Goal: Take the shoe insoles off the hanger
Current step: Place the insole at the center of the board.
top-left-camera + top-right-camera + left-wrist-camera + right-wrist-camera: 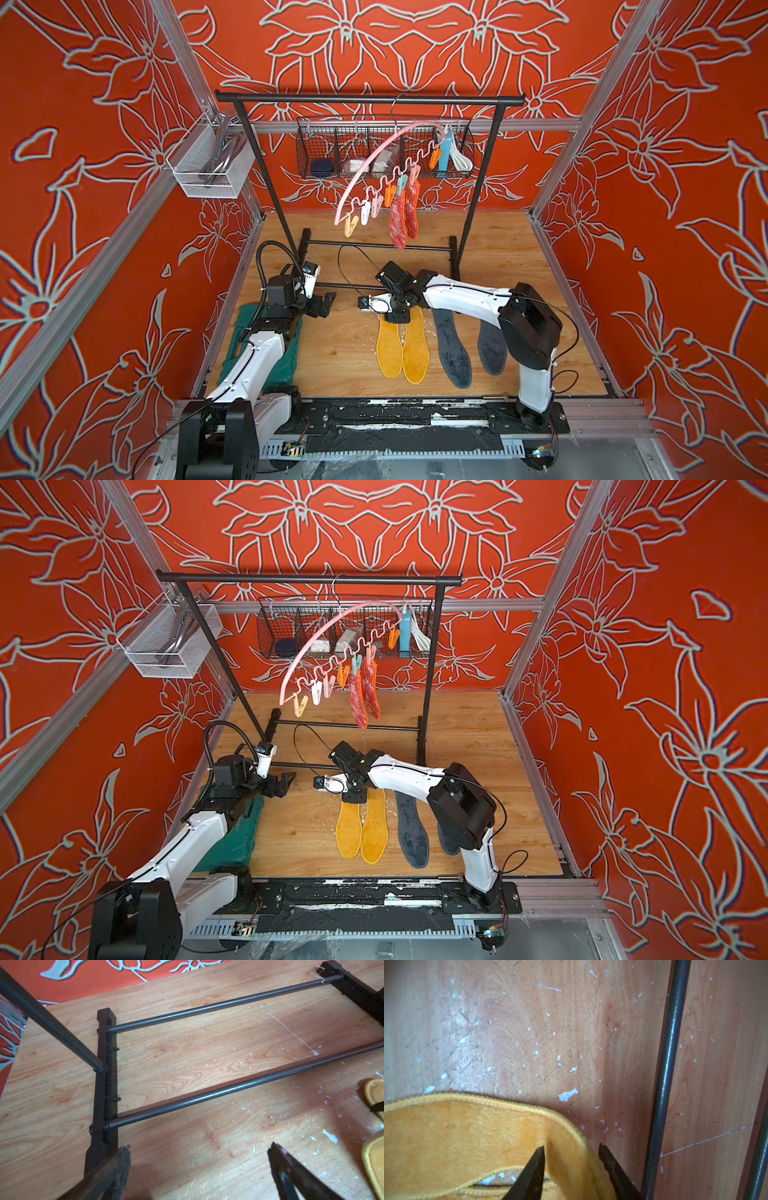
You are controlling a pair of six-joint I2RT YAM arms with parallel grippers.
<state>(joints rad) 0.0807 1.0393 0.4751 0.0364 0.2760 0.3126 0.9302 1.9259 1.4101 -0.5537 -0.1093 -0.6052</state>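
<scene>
1. Straddling the stitched end of one fuzzy mustard-yellow foot-shaped insole [467, 1136], the right gripper [572, 1153] has its jaws partly open. The fabric edge lies between the tips, with no grip visible.
2. The yellow pair lies flat on the wooden board [340, 353], with two dark grey fuzzy insoles [451, 345] beside it.
3. Two mottled red-pink insoles [398, 224] hang clipped to the thin pink arched plastic hanger [415, 126].
4. The left gripper [199, 1147] is spread wide and empty.

Two red-pink insoles [398, 224] hung clipped to the pink hanger [353, 178]; two mustard insoles [389, 351] and two grey insoles [453, 353] lay flat, side by side, toward the front edge of the tabletop [332, 357].
</scene>
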